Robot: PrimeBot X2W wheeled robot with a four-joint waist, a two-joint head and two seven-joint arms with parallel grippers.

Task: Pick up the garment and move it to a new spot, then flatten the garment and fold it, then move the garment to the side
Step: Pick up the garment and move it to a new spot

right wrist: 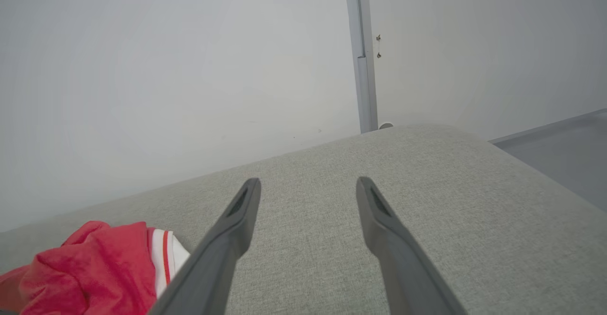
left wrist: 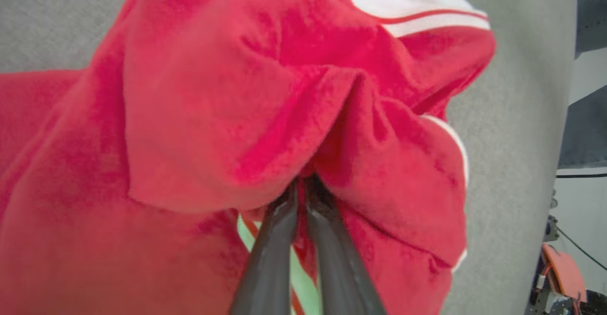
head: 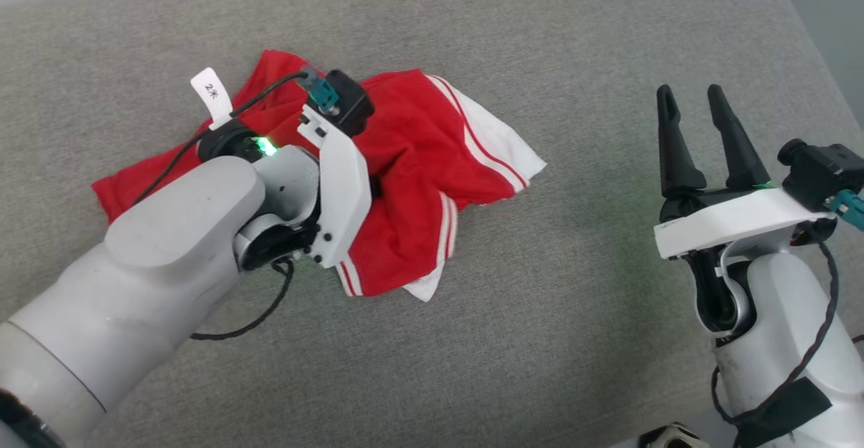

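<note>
The garment [head: 418,158] lies crumpled on the grey fabric surface [head: 540,340], red with white panels and red-and-white striped trim. My left arm reaches over it from the lower left, its wrist covering the middle of the cloth. In the left wrist view my left gripper [left wrist: 301,184] is shut, with a pinched ridge of the garment [left wrist: 213,115] between its fingertips. My right gripper [head: 690,94] stands open well to the right, above bare surface, nothing between its fingers. Its own view shows the right gripper [right wrist: 308,184] open and the garment [right wrist: 95,263] at the lower left.
The grey surface's right edge [head: 813,36] runs close past my right arm, with floor beyond. A pale wall [right wrist: 189,68] rises behind its far edge. An orange object [left wrist: 564,272] and dark gear sit off the surface in the left wrist view.
</note>
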